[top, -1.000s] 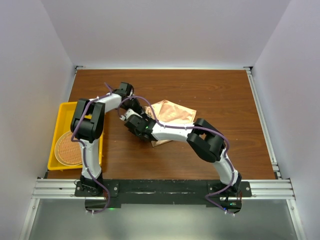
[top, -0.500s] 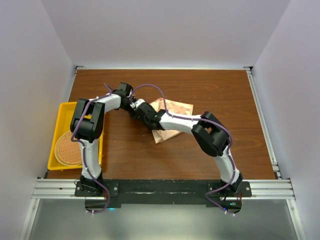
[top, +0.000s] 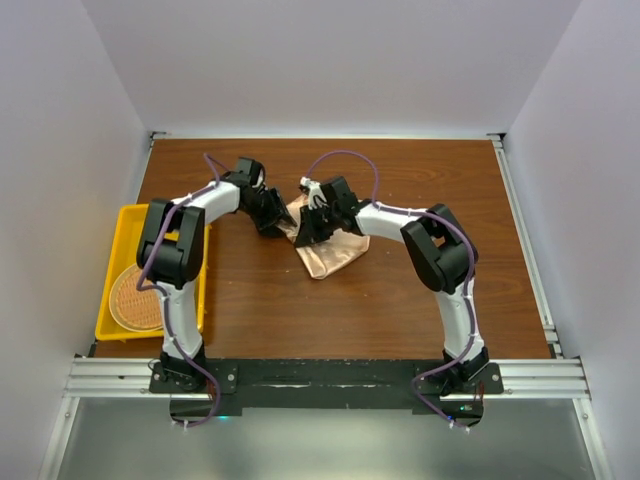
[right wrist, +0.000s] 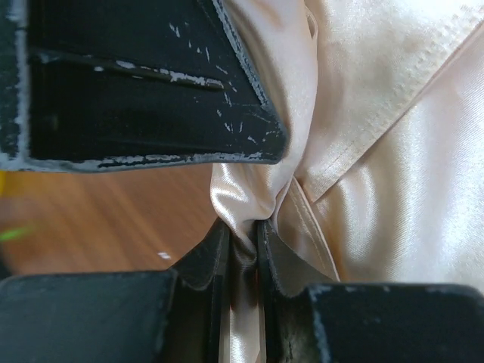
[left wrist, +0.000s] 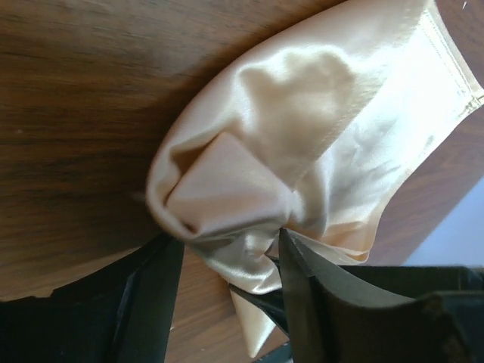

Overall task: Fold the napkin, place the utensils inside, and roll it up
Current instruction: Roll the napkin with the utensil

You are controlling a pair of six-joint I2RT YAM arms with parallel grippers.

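The peach-orange napkin [top: 332, 254] lies bunched on the brown table, crumpled rather than flat. My right gripper [right wrist: 243, 233] is shut on a pinched fold of the napkin [right wrist: 393, 151] at its left end, with cloth squeezed between the pads. My left gripper [left wrist: 227, 253] stands open right beside it, and a loose fold of the napkin [left wrist: 302, 128] sits at its fingertips, touching but not clamped. In the top view the left gripper [top: 276, 222] and the right gripper [top: 306, 228] meet at the cloth's left edge. The utensils are out of view.
A yellow tray [top: 122, 216] sits at the table's left edge with a round wicker mat [top: 135, 296] in it. White walls close in the back and both sides. One black finger of the left gripper [right wrist: 151, 91] fills the top of the right wrist view.
The right gripper swung back to the napkin's left end and shut on a fold. The left gripper, shut before, has opened. The cloth went from spread out to bunched.
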